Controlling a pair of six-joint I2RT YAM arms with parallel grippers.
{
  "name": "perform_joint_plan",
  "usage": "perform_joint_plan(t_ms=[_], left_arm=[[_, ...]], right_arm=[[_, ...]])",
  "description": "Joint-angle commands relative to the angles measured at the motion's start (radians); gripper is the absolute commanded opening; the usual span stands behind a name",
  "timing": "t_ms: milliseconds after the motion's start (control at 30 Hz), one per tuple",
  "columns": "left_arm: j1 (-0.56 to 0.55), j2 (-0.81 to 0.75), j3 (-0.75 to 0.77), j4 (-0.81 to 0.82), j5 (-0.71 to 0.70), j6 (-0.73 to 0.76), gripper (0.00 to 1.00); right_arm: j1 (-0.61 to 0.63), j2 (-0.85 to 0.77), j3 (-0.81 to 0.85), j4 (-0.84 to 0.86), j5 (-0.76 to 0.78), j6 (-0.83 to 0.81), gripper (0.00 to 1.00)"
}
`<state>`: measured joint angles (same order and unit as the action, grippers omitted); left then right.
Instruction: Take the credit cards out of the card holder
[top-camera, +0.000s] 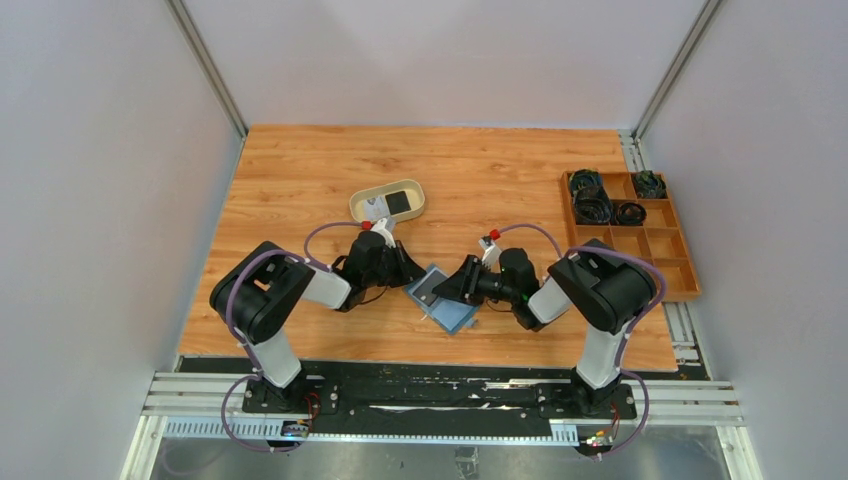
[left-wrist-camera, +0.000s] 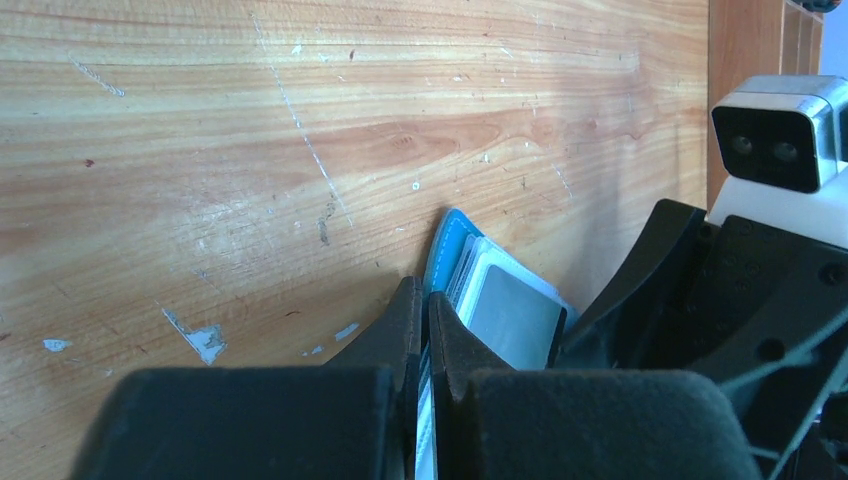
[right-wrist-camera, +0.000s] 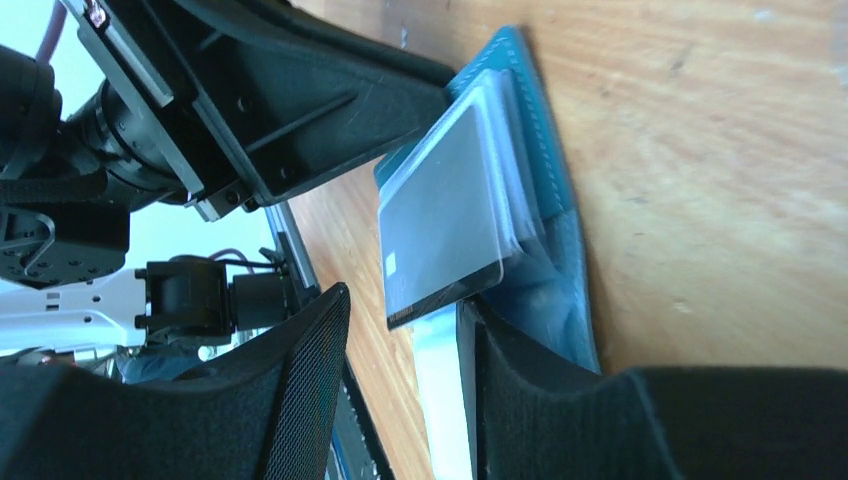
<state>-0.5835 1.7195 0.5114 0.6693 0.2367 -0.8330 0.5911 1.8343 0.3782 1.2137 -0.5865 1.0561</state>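
The teal-blue card holder (top-camera: 447, 303) lies open on the table between both arms. My left gripper (left-wrist-camera: 427, 300) is shut on the card holder's (left-wrist-camera: 447, 240) stitched edge, pinning it from the left. A grey credit card (right-wrist-camera: 440, 215) sticks partway out of the card holder's (right-wrist-camera: 555, 190) pocket, and also shows in the left wrist view as a grey card (left-wrist-camera: 510, 315). My right gripper (right-wrist-camera: 400, 320) stands open around the card's free end, one finger (right-wrist-camera: 490, 345) close to its corner and the other well apart. A black card (top-camera: 399, 202) and a whitish card (top-camera: 375, 209) lie in the beige tray (top-camera: 415, 187).
A wooden compartment box (top-camera: 660, 250) with coiled cables (top-camera: 592, 205) sits at the table's right edge. The right arm's camera housing (left-wrist-camera: 780, 130) is close ahead of my left gripper. The two grippers nearly meet over the card holder.
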Motion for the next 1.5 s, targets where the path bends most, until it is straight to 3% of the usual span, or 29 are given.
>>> perform_joint_plan(t_ms=[0,600,1067,1300,1467], left_arm=[[-0.039,0.031,-0.021,-0.146,0.075,0.017,0.0],[-0.039,-0.079,-0.1,-0.145,-0.019,-0.059,0.0],[-0.039,-0.206,-0.19,-0.146,-0.11,-0.138,0.0],[-0.039,-0.232,-0.213,-0.145,-0.15,-0.15,0.0],[-0.039,-0.248,-0.223,-0.146,-0.166,-0.149,0.0]], right_arm=[[0.053,-0.077,0.074,-0.131,-0.001,-0.064,0.48],[0.059,-0.095,-0.013,-0.083,0.229,0.078,0.5],[0.067,0.147,0.135,0.313,0.052,0.257,0.49],[0.07,0.128,0.134,0.335,0.022,0.271,0.48],[0.069,0.107,0.128,0.239,0.02,0.24,0.47]])
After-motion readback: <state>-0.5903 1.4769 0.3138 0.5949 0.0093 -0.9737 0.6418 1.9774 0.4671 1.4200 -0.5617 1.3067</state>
